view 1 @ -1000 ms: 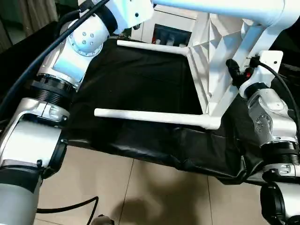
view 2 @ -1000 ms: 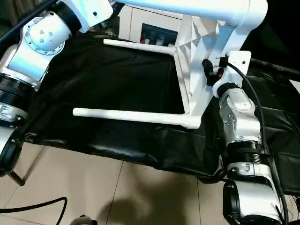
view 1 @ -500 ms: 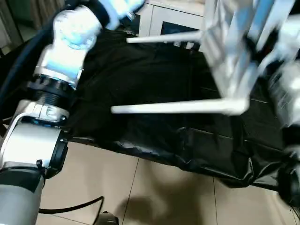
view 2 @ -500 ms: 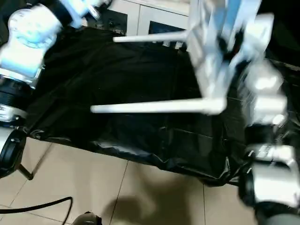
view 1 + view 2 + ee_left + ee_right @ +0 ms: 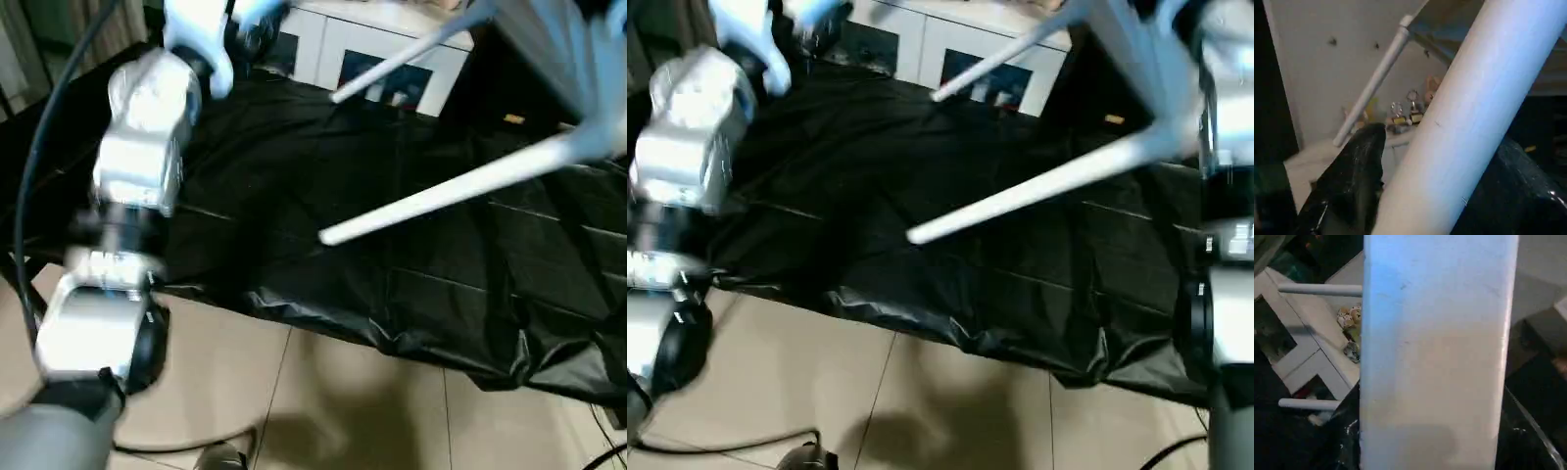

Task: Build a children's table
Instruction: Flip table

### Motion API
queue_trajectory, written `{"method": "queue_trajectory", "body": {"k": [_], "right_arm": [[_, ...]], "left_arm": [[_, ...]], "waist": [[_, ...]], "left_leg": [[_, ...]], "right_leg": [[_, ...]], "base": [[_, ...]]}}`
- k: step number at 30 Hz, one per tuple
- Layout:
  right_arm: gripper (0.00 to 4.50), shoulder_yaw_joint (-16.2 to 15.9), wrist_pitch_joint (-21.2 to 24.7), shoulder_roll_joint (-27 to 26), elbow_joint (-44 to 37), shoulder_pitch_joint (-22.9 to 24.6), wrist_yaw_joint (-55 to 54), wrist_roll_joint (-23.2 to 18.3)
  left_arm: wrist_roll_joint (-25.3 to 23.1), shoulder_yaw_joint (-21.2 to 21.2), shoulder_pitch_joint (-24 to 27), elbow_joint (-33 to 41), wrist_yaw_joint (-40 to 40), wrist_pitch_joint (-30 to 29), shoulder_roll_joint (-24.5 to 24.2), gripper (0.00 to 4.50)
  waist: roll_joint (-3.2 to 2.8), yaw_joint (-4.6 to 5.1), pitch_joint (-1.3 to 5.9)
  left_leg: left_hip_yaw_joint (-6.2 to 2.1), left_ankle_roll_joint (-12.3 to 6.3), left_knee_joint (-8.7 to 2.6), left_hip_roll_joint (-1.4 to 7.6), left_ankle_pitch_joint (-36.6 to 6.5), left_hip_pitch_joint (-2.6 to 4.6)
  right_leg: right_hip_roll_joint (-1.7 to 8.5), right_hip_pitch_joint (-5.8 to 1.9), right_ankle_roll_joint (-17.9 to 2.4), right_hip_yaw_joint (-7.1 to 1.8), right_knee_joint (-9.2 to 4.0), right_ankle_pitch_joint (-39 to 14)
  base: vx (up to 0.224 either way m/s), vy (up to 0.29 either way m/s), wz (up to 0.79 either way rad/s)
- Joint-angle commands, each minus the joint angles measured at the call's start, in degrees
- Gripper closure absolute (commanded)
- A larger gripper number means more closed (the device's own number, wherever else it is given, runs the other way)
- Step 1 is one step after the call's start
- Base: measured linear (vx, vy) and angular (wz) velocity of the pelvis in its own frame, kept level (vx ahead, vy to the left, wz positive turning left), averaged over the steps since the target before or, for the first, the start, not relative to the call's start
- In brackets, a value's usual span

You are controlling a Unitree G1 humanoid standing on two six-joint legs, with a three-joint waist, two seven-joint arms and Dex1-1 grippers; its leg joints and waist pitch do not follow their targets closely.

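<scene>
White children's table [image 5: 578, 59] hung tilted above black-covered tabletop [image 5: 323, 176], top up at right, two legs slanting down-left. Left claw [image 5: 1415, 196] clamped a leg [image 5: 1464, 122] running lengthwise betw. its fingers; right claw [image 5: 1435, 450] gripped a white table part, prob. edge.

Black-covered work table [image 5: 294, 196], white glass-door cabinet [image 5: 382, 54] behind, tiled floor [image 5: 323, 401]
</scene>
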State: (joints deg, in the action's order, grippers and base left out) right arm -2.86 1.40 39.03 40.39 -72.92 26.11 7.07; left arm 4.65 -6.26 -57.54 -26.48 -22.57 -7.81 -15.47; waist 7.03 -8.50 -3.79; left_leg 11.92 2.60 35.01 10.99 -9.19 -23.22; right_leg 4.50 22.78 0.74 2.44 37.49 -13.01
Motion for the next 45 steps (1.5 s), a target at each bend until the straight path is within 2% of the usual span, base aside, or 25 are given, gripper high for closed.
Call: {"method": "queue_trajectory", "body": {"k": [1,2,4,8,9,10,11,12,13,14,15,17,21,25,26,29,30,32,35,36,37,38,40,43,45], "right_arm": [[2.64,-3.65,-5.76,-2.12,-0.68,-1.68,5.84,-0.39],[2.3,-4.25,-6.25,-2.35,0.12,-2.34,6.85,-0.05],[1.96,-4.9,-7.12,-2.89,1.18,-3.31,7.65,0.41],[1.76,-5.79,-10.34,-4.4,4.64,-6.41,8.34,1.76],[1.62,-5.79,-10.34,-4.4,4.64,-6.41,8.34,1.76],[1.48,-6.01,-10.89,-4.53,5.32,-6.86,8.5,2.19],[1.48,-6.21,-11.61,-4.73,6.2,-7.42,8.57,2.76],[1.45,-6.36,-12.13,-4.9,6.86,-7.83,8.6,3.17],[1.25,-6.46,-12.73,-5.12,7.6,-8.32,8.64,3.47],[1.12,-6.5,-13.1,-5.24,8.07,-8.62,8.66,3.6],[1.12,-6.48,-13.96,-5.48,8.92,-9.13,8.52,3.96],[0.93,-6.61,-15.57,-5.78,10.02,-9.79,8.33,4.44],[0.57,-7.21,-18.4,-5.78,11.3,-10.49,9.2,4.42],[0.21,-7.02,-20.48,-5.89,10.83,-10.08,10.63,3.75],[0.05,-6.72,-21.52,-6.01,9.38,-9.02,12.02,2.84],[0.0,-6.14,-22.8,-6.25,7.28,-7.34,13.88,1.45],[0.0,-5.65,-23.32,-6.45,4.96,-5.36,14.87,-0.05],[0.0,-4.98,-24.14,-6.76,1.34,-2.17,16.18,-2.33],[0.0,-4.31,-25.01,-7.2,-1.8,0.87,16.51,-4.14],[0.0,-3.58,-25.59,-7.86,-4.8,3.61,16.2,-5.66],[0.0,-3.58,-25.59,-7.86,-4.8,3.61,16.2,-5.66],[0.0,-2.58,-25.34,-9.08,-10.02,8.17,15.51,-8.15],[0.0,-2.04,-24.84,-10.1,-14.53,12.18,14.83,-9.98],[0.0,-1.89,-23.7,-10.8,-17.61,15.0,14.54,-11.26],[0.0,-2.02,-22.68,-11.61,-21.1,19.02,14.06,-12.41]], "left_arm": [[6.44,-2.06,0.83,0.18,3.27,-4.19,4.49,1.7],[6.67,-2.48,1.8,0.72,4.0,-5.0,4.93,1.7],[6.87,-2.93,3.54,1.21,5.05,-5.19,5.45,1.71],[4.79,-2.93,8.77,3.51,6.1,-4.57,5.79,1.73],[4.79,-2.93,8.77,3.51,6.1,-4.57,5.79,1.78],[4.34,-2.79,9.55,4.17,6.14,-4.68,5.8,1.92],[4.17,-2.71,10.39,5.19,6.27,-5.22,5.87,1.92],[4.17,-2.73,10.98,5.98,6.43,-5.82,5.96,1.98],[3.96,-2.47,11.57,6.79,6.53,-6.04,5.93,2.12],[3.84,-2.3,11.89,7.25,6.58,-6.13,5.9,2.19],[3.61,-1.84,12.45,7.7,6.42,-5.93,5.83,2.19],[2.44,-0.67,13.42,7.97,5.73,-4.79,5.12,2.38],[1.06,0.34,14.88,8.67,5.15,-3.93,4.1,2.62],[-0.41,1.54,16.05,8.96,4.43,-2.66,2.87,2.77],[-1.37,2.3,16.76,8.78,3.96,-1.37,2.13,2.84],[-2.37,3.28,17.55,8.66,3.63,-0.15,1.28,2.87],[-2.67,3.54,17.9,8.5,3.51,0.37,1.04,2.88],[-3.0,3.89,18.45,8.27,3.07,1.29,0.77,2.9],[-3.13,4.19,18.98,7.94,2.61,1.95,0.65,2.91],[-3.34,4.48,19.48,7.59,2.46,2.41,0.45,2.91],[-3.34,4.48,19.48,7.59,2.46,2.41,0.45,2.91],[-3.57,4.67,20.22,7.07,2.34,3.1,0.27,2.91],[-3.84,4.89,20.78,6.67,2.18,3.37,0.02,2.91],[-3.88,4.95,21.05,6.38,2.12,3.57,-0.14,2.91],[-4.05,5.13,21.32,5.92,1.96,3.77,-0.41,2.91]], "waist": [[-0.14,0.69,4.15],[-0.11,0.67,4.1],[-0.15,0.74,4.23],[0.13,1.42,4.31],[-0.14,1.51,4.33],[-0.21,1.73,4.31],[-0.47,1.76,4.45],[-0.55,1.94,4.57],[-0.38,2.02,4.56],[-0.49,1.94,4.84],[-0.26,2.04,4.73],[-0.47,2.0,4.74],[-0.1,2.33,4.57],[-0.03,2.4,4.5],[0.18,2.4,4.52],[0.07,2.37,4.55],[0.41,2.37,4.6],[0.35,2.29,4.64],[0.48,2.38,4.65],[0.43,2.42,4.59],[0.37,2.21,4.53],[0.46,2.36,4.48],[0.34,2.29,4.46],[0.2,2.44,4.66],[0.12,2.47,4.43]], "left_leg": [[-1.1,1.66,-3.16,2.22,-8.73,2.22],[-1.14,1.51,-3.22,2.2,-8.84,2.11],[-1.26,1.51,-3.21,2.27,-8.54,2.11],[-1.43,0.88,-3.15,2.26,-9.73,1.68],[-1.38,0.75,-3.16,2.32,-9.99,1.91],[-1.47,0.76,-3.21,2.37,-9.69,1.82],[-1.49,0.94,-3.16,2.58,-9.14,2.21],[-1.52,1.2,-3.12,2.67,-8.46,2.3],[-1.51,1.18,-3.08,2.6,-7.72,2.23],[-1.58,1.05,-2.85,2.62,-5.89,2.24],[-1.52,0.66,-2.78,2.51,-4.46,1.96],[-1.55,0.66,-2.71,2.51,-4.3,2.08],[-1.53,0.8,-2.73,2.5,-4.43,1.91],[-1.45,0.41,-2.64,2.45,-5.26,1.82],[-1.44,0.21,-2.6,2.48,-5.05,1.81],[-1.49,-0.44,-2.59,2.6,-3.93,1.79],[-1.43,-0.85,-2.51,2.55,-3.28,1.82],[-1.47,-0.99,-2.61,2.69,-3.07,1.93],[-1.46,-0.31,-2.68,2.67,-3.7,2.07],[-1.43,-0.1,-2.75,2.68,-4.51,2.12],[-1.4,-0.04,-2.83,2.72,-5.01,2.23],[-1.49,0.28,-2.97,2.69,-5.59,2.12],[-1.6,0.86,-3.19,2.88,-7.3,2.33],[-1.64,1.82,-3.24,2.69,-7.91,2.36],[-1.69,2.66,-3.51,2.74,-9.82,2.38]], "right_leg": [[3.28,-2.23,-12.4,-2.11,-3.56,0.55],[3.27,-2.27,-12.15,-2.09,-3.71,0.32],[3.26,-2.31,-12.08,-2.04,-3.52,1.03],[3.3,-2.38,-11.16,-2.02,-3.53,0.39],[3.33,-2.14,-11.08,-2.07,-3.69,-0.25],[3.3,-2.19,-11.22,-2.07,-3.61,0.14],[3.22,-1.89,-11.81,-2.02,-3.46,1.61],[2.97,-1.79,-12.53,-1.89,-3.15,3.93],[2.82,-1.82,-12.69,-1.85,-3.07,5.18],[2.84,-1.94,-13.27,-1.79,-2.62,8.37],[2.68,-1.97,-13.44,-1.7,-2.51,10.45],[2.72,-1.96,-13.59,-1.64,-2.43,11.18],[2.82,-2.11,-13.24,-1.67,-2.52,10.94],[3.01,-2.13,-12.76,-1.81,-2.67,9.64],[3.04,-2.18,-12.79,-1.8,-2.61,9.55],[3.11,-2.2,-12.69,-1.84,-2.48,10.81],[2.98,-2.25,-12.81,-1.8,-2.49,11.18],[3.15,-2.24,-12.61,-1.83,-2.47,11.46],[3.05,-2.19,-12.77,-1.74,-2.58,10.33],[3.07,-2.06,-12.73,-1.76,-2.72,9.09],[3.2,-2.06,-12.45,-1.81,-2.89,8.65],[3.13,-2.09,-12.02,-1.8,-2.95,7.8],[3.38,-1.95,-11.28,-1.8,-3.12,5.95],[3.1,-1.92,-11.07,-1.71,-3.23,4.66],[3.19,-1.67,-10.13,-1.78,-3.4,3.11]], "base": [[0.0,0.0,0.0],[0.0,0.0,0.0],[0.0,0.0,0.0],[0.0,0.0,0.0],[0.0,0.0,0.0],[0.0,0.0,0.0],[0.0,0.0,0.0],[0.0,0.0,0.0],[0.0,0.0,0.0],[0.0,0.0,0.0],[0.0,0.0,0.0],[0.0,0.0,0.0],[0.0,0.0,0.0],[0.0,0.0,0.0],[0.0,0.0,0.0],[0.0,0.0,0.0],[0.0,0.0,0.0],[0.0,0.0,0.0],[0.0,0.0,0.0],[0.0,0.0,0.0],[0.0,0.0,0.0],[0.0,0.0,0.0],[0.0,0.0,0.0],[0.0,0.0,0.0],[0.0,0.0,0.0]]}}
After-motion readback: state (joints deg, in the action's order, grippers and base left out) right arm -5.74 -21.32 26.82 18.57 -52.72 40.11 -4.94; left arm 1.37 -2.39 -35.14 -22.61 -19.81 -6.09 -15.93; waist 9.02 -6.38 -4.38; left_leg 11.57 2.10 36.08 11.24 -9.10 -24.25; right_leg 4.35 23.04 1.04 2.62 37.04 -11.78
